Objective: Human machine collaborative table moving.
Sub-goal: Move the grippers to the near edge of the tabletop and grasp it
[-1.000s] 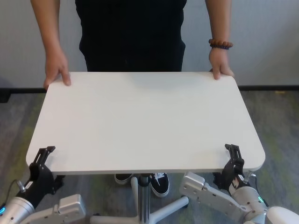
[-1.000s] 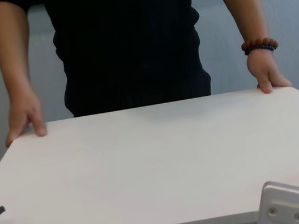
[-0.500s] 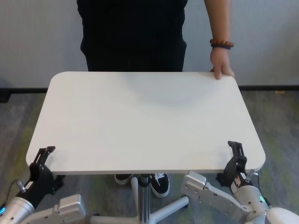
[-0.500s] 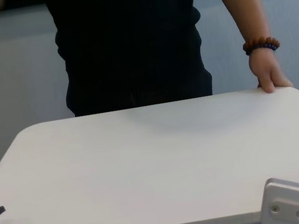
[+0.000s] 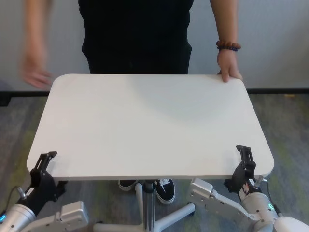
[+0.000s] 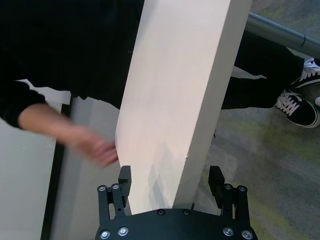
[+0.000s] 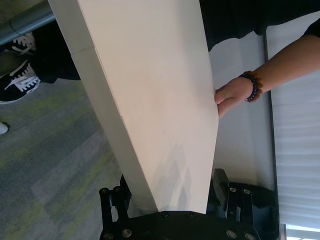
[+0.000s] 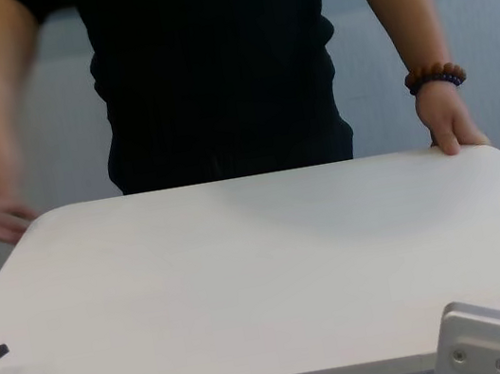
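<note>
The white table (image 5: 149, 121) stands between me and the human (image 5: 135, 34). The human's hand with the bead bracelet (image 5: 228, 46) rests on the far right corner. The other hand (image 5: 36, 75) is blurred, in the air just off the far left corner. My left gripper (image 5: 41, 166) straddles the near left edge, open, with a gap beside the tabletop in the left wrist view (image 6: 170, 177). My right gripper (image 5: 244, 162) straddles the near right edge, open, with gaps on both sides in the right wrist view (image 7: 172, 185).
The slim centre pole (image 5: 148, 203) and the base legs stand on grey carpet under the tabletop. The human's black shoes (image 5: 164, 189) show beneath it. My silver forearm links (image 5: 212, 198) lie below the near edge. A pale wall is behind the human.
The human's hand on the view's left let go of the far left corner, left the view, and is back, blurred, beside that corner. My right gripper shifted slightly outward. The table has not visibly moved.
</note>
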